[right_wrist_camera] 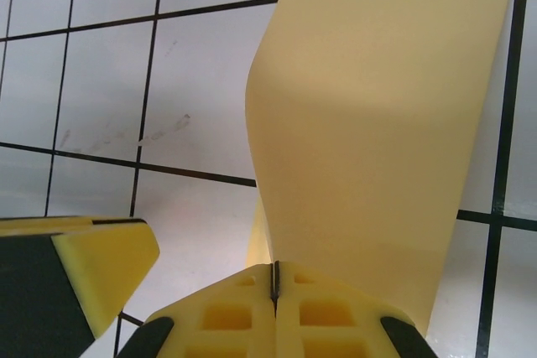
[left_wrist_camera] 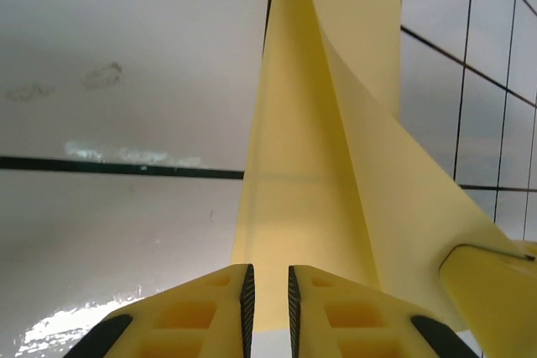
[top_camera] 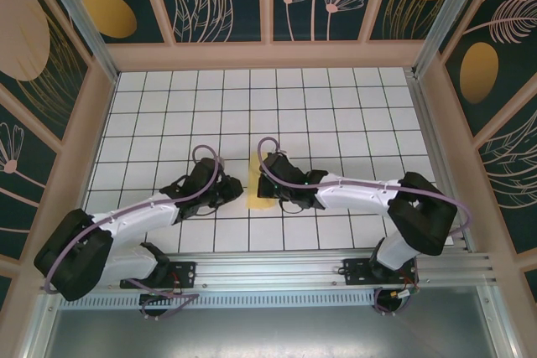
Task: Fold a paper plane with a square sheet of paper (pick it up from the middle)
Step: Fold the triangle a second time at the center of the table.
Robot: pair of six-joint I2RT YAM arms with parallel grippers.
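The right gripper (right_wrist_camera: 274, 278) sat at the bottom middle of its wrist view. Its jaws were pressed tight on the yellow sheet of paper (right_wrist_camera: 377, 123), which curled up to the top right. The left gripper (left_wrist_camera: 268, 303), at the bottom middle of its own view, had a thin gap between its jaws, and the paper showed through it. From above, the paper lay mid-frame on the white tiled table (top_camera: 336, 106).

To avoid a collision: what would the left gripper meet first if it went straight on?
The paper, directly ahead of the left gripper and starting between its jaws; it may already touch, depth is unclear.
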